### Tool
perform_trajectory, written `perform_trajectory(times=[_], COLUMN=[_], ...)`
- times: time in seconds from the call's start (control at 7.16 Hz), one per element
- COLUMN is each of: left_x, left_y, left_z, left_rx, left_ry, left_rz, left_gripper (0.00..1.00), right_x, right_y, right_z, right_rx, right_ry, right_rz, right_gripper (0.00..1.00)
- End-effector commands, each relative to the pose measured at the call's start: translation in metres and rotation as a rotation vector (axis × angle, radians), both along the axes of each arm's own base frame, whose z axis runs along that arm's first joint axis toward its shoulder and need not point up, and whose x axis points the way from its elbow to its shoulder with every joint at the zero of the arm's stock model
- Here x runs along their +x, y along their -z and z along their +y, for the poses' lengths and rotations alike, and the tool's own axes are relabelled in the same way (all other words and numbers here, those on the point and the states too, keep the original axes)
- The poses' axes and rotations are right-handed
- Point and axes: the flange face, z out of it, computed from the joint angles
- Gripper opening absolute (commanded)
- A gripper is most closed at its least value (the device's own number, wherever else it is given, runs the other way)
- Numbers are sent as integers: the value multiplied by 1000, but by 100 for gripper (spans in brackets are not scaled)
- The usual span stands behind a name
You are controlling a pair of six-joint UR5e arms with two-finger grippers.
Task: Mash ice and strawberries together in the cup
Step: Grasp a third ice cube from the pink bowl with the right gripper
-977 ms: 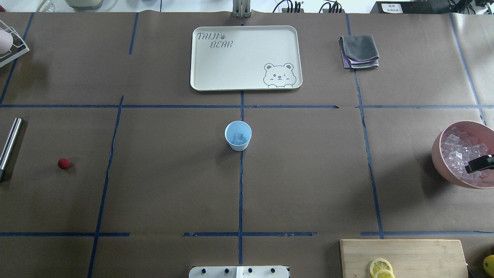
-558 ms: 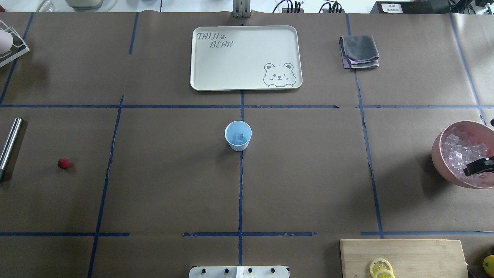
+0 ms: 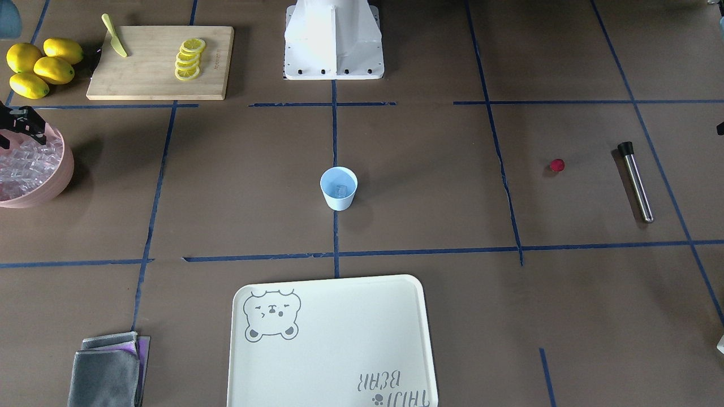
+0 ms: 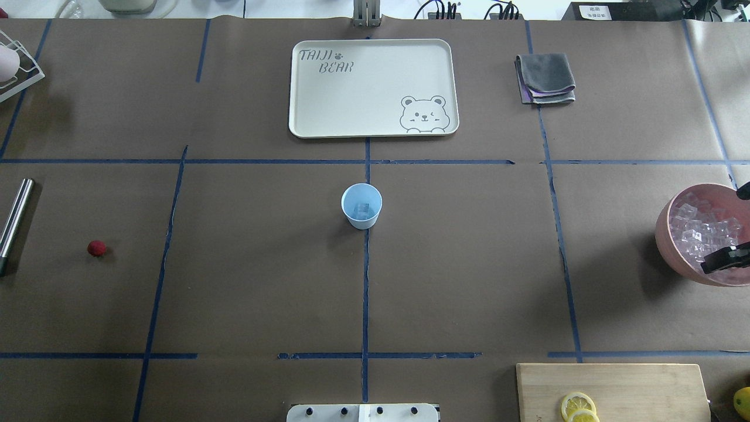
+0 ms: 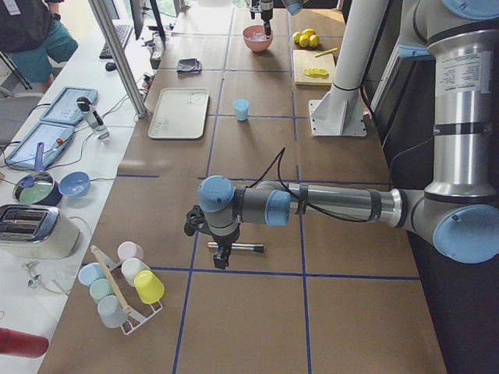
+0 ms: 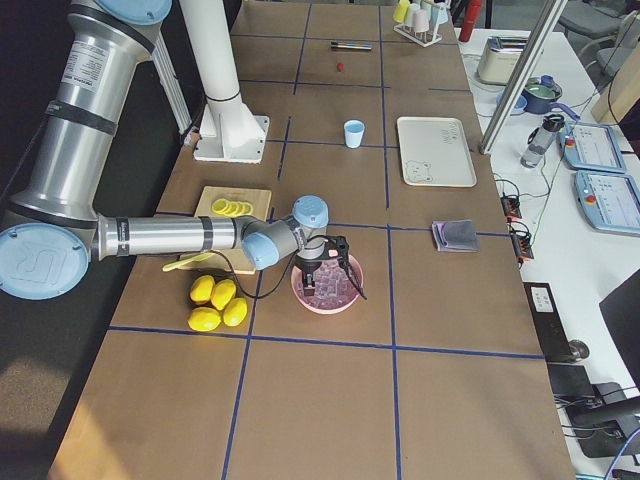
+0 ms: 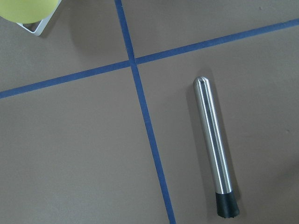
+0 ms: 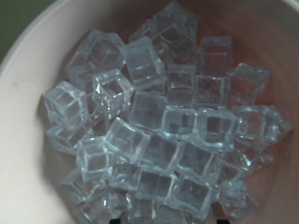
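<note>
The light-blue cup [image 4: 361, 206] stands upright at the table's centre with one ice cube [image 4: 364, 208] in it. The strawberry [image 4: 96, 248] lies alone on the table far to the left. My right gripper [image 4: 722, 232] hangs open over the pink bowl [image 4: 665, 234]. Its two fingers straddle the heap of ice [image 8: 154, 135], and the right wrist view shows ice cubes between them. My left gripper [image 5: 221, 251] hovers over the steel muddler [image 7: 213, 147] at the table's left end. The left gripper is open.
A cream bear tray [image 4: 310, 126] lies beyond the cup, with a folded grey cloth [image 4: 546, 78] to its right. A cutting board [image 3: 147, 79] with lemon slices [image 3: 188, 58] and a knife, and whole lemons [image 3: 39, 66], sit near the bowl. A cup rack [image 5: 121, 284] stands at the left end.
Over the bowl, the right gripper's near finger has shifted toward the robot and its far finger has come into view at the right edge. Cup and strawberry have not moved.
</note>
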Motion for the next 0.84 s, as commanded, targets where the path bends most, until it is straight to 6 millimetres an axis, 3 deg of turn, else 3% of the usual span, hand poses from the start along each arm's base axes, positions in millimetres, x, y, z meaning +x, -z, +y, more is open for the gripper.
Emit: perform_trajectory(times=[0.0, 0.28, 0.42, 0.7], left_x=[0, 0, 0, 0], left_y=[1, 1, 1, 1], left_z=[0, 0, 0, 0], left_rx=[1, 1, 3, 3], left_ry=[0, 0, 0, 0], left_rz=[0, 0, 0, 0], left_gripper=[100, 100, 100, 100], right_x=[-2, -2, -2, -1], right_y=[-4, -3, -3, 2], right_z=[1, 1, 1, 0], right_rx=[-2, 2, 3, 12], right_ry=[3, 6, 3, 3], right_rz=[14, 9, 8, 2], right_gripper=[61, 17, 8, 8])
